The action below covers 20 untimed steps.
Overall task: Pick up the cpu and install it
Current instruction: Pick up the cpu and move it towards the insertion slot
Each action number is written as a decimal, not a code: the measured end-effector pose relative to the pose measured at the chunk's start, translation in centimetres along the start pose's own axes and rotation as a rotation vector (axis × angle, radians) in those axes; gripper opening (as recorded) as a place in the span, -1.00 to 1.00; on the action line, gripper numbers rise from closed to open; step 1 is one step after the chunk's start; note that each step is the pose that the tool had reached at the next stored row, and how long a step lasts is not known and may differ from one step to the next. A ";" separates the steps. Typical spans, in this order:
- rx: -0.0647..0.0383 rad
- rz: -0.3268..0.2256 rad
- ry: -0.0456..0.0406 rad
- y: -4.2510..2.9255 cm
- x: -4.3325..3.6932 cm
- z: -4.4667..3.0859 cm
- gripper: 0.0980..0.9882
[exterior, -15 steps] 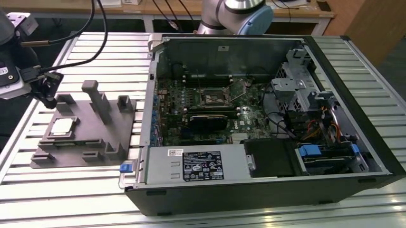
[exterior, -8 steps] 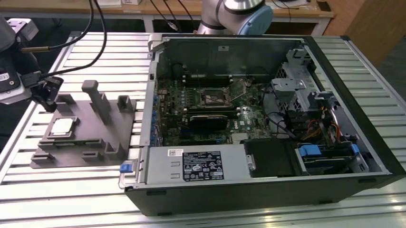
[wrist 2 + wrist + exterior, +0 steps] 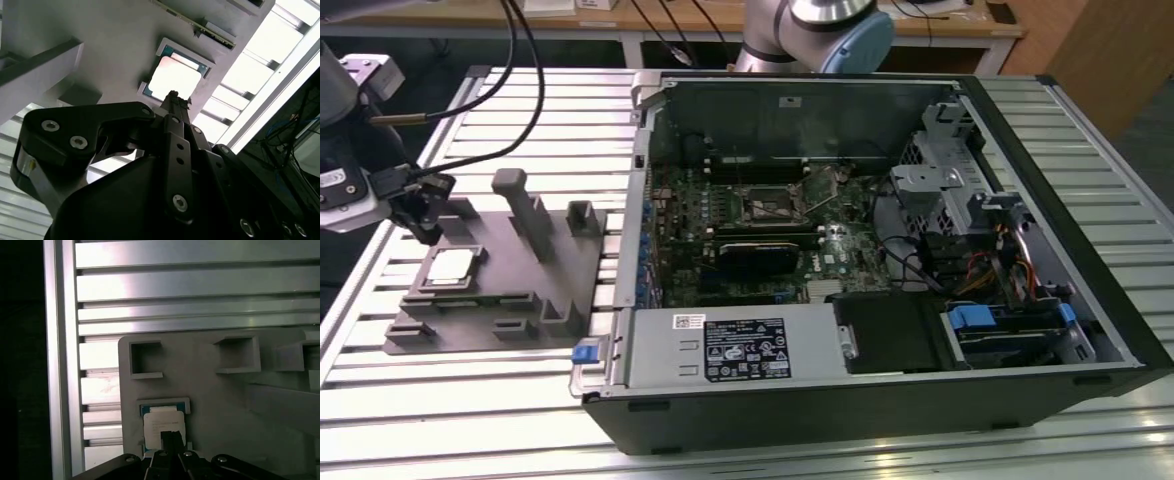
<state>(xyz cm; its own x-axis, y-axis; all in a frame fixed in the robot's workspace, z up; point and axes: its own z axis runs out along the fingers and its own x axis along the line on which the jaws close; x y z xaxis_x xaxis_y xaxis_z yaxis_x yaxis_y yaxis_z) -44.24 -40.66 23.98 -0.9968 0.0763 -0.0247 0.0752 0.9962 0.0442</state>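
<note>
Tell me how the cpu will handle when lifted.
The cpu is a thin flat square, so probably stiff and light. Its shiny metal top looks slippery. Seated in a pocket of the fixture, it likely won't slide if pushed.

Both wrist views close above cpu (image 3: 160, 421)

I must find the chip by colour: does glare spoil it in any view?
In the second wrist view the chip is washed out to pinkish white and the table slats blaze; in the first wrist view its top is plain white; in the exterior view it is pale, without strong glare.
</note>
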 end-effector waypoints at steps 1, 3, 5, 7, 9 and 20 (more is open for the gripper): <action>0.000 0.000 -0.0001 -0.06 0.01 0.16 -0.98; 0.000 0.000 -0.0002 -0.21 0.01 0.51 -0.98; 0.000 0.000 -0.0002 -0.28 0.02 0.85 -0.98; 0.000 0.000 -0.0002 -0.35 0.02 1.20 -0.98; 0.000 0.000 -0.0001 -0.39 0.03 1.55 -0.98; 0.000 -0.003 -0.0001 -0.50 0.24 3.10 -0.98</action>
<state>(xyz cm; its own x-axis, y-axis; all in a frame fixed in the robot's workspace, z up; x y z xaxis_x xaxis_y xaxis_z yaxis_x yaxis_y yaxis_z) -44.43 -41.01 20.85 -0.9970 0.0732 -0.0250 0.0721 0.9964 0.0443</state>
